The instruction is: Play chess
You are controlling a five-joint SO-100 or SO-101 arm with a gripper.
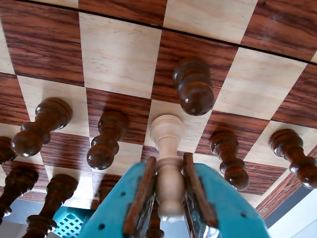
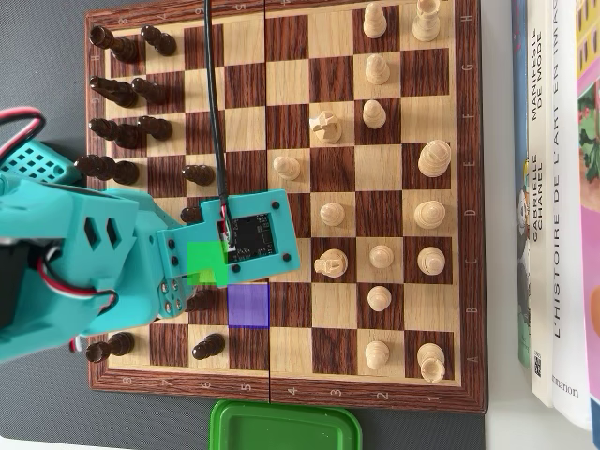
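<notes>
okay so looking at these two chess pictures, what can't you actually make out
- Overhead view: the arm covers the gripper and the squares beneath it.
- Wrist view: the gripper hides the light bishop's lower half.
- Wrist view: dark pieces at bottom left are cut off.
- Overhead view: book titles are cropped.

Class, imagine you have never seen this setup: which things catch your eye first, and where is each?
In the wrist view, the teal tool is shut on a light bishop, among dark pieces standing on the chessboard. In the overhead view, the teal arm reaches in from the left, with a bright green patch on it and a purple-tinted square just below. A green lid lies under the board's bottom edge.
</notes>
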